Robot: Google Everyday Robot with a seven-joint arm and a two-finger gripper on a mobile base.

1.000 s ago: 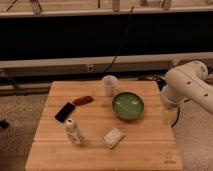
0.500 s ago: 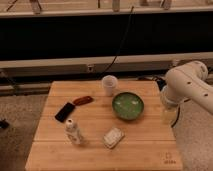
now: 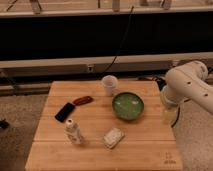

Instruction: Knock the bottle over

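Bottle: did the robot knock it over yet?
Not yet. Nothing looks done: the bottle stands upright near the front left of the table. In hand: the gripper hangs at the table's right edge, beside the green bowl, far from the bottle. Left to do: reach across the table and push the bottle over.

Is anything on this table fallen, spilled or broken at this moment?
Nothing stands out. The bottle stands upright near the front left, the cup is upright too, and the gripper hangs at the right edge of the table.
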